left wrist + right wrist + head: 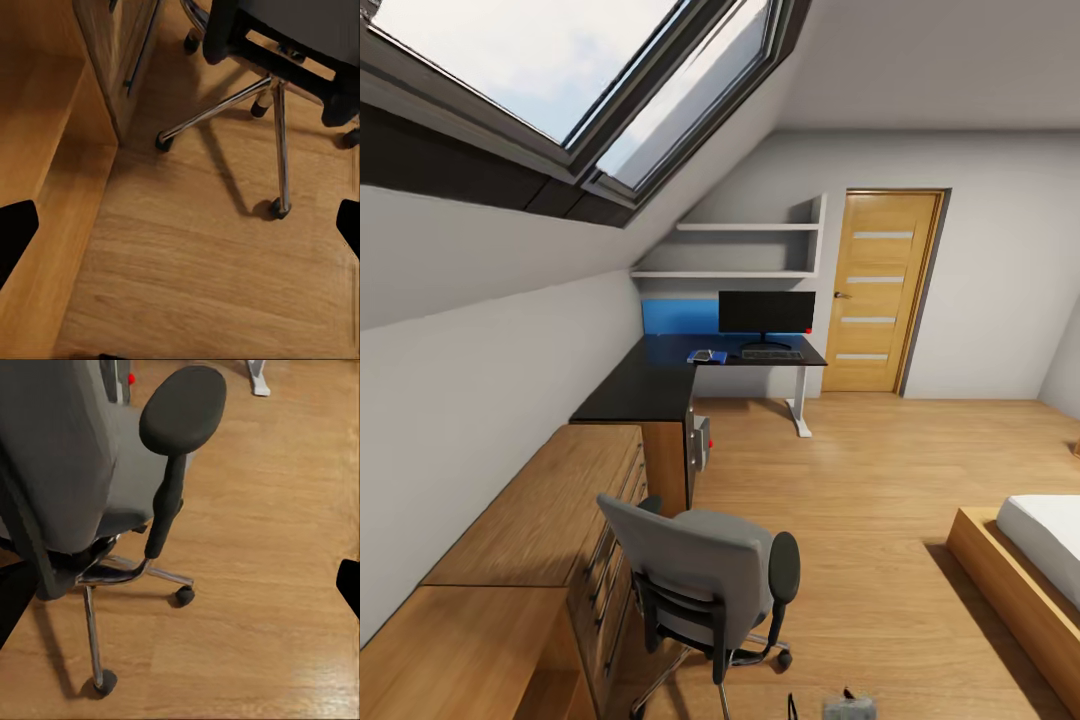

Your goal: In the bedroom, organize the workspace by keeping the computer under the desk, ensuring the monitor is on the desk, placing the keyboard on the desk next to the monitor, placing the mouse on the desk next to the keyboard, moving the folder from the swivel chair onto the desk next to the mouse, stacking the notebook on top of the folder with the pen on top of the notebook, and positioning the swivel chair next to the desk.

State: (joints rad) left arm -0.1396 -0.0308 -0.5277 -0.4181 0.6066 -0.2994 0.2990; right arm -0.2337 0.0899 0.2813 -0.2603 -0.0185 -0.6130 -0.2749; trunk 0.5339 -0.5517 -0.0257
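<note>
- Chair (705,580): stands on the wood floor (880,500) in the foreground, back toward the camera, just beside a light-wood cabinet (550,520); well apart from the far end of the bench.
- Bench (650,385): black, L-shaped, set along the sloped wall under the shelves (745,250).
- Monitor (766,312): upright on the bench's far end, with the keyboard (771,354) in front of it.
- Folder (705,356): blue, on the bench left of the keyboard; a dark item lies on it, too small to identify.
- Computer (703,442): grey case with a red light, under the bench beside the drawer block.
- Bed (1025,560): at the right edge.
- Left pincer (180,225): fingers spread, empty, above the floor near the chair's chrome base.
- Right pincer (180,592): fingers spread, empty, beside the chair's armrest (182,409).
</note>
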